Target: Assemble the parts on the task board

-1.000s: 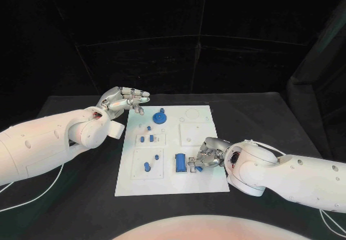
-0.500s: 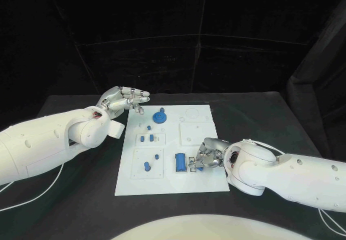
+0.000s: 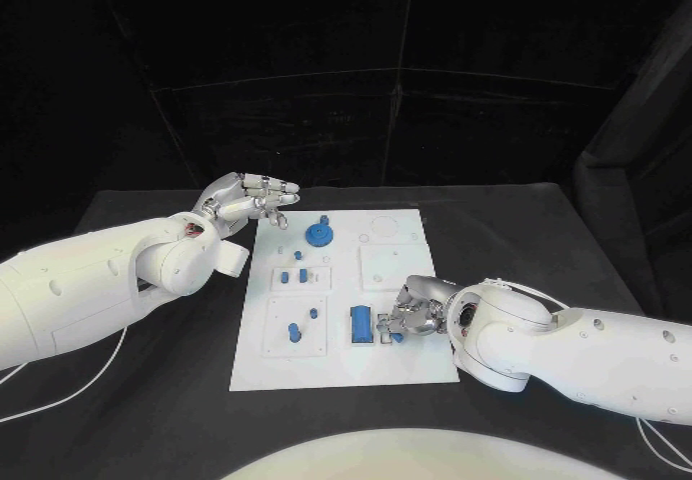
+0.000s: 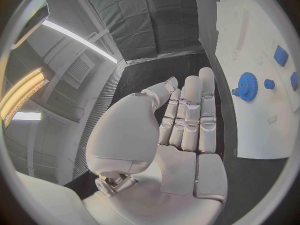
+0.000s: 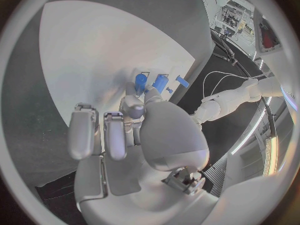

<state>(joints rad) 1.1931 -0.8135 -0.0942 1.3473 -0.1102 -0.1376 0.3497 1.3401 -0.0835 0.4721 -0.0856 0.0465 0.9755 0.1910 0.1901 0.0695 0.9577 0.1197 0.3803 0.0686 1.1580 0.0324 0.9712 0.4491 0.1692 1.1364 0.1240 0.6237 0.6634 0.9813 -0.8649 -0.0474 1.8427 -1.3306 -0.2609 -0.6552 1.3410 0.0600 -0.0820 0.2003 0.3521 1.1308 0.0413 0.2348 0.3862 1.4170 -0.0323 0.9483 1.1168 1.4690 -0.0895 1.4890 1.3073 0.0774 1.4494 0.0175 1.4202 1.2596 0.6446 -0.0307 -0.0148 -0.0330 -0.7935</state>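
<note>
On the task board (unlettered), right robot hand touches blue parts.

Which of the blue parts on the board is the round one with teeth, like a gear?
The blue gear near the task board's far edge, closest to the left hand. It is a toothed disc; the other blue parts are small blocks or pegs.
</note>
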